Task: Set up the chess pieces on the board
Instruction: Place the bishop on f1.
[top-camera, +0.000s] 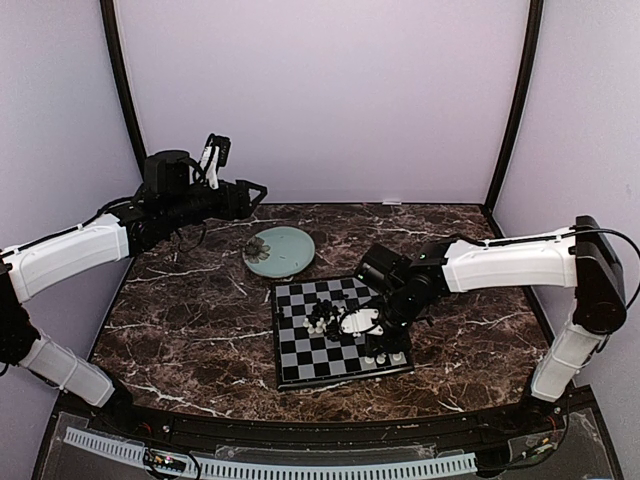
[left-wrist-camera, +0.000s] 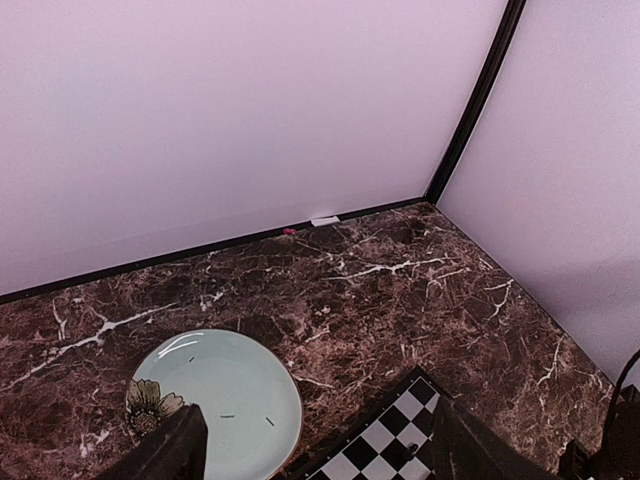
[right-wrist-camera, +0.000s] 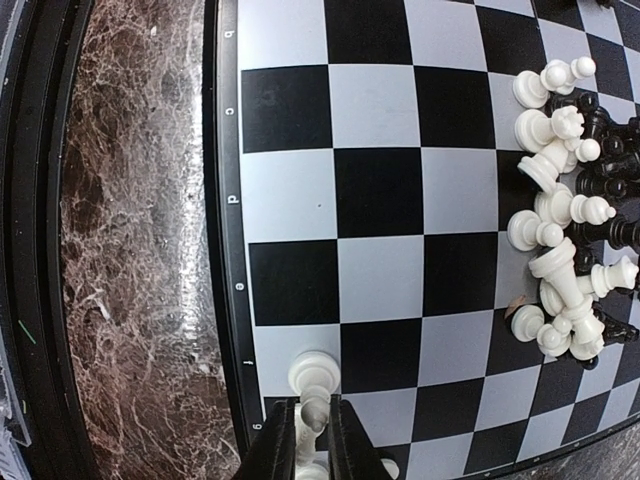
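White piece (right-wrist-camera: 315, 372) upright between right end effector (right-wrist-camera: 311, 404) jaws.

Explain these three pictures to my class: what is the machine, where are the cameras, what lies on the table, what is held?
Two robot arms are bolted to a marble table, each ending in a two-finger gripper. One picture looks down from above; the others come from cameras on the wrists. On the table lie a pale green plate and a chessboard with chess pieces heaped near its middle. The left gripper hangs open and empty near the plate. The right gripper has a white piece between its fingers at the board's edge; whether they grip it is unclear.
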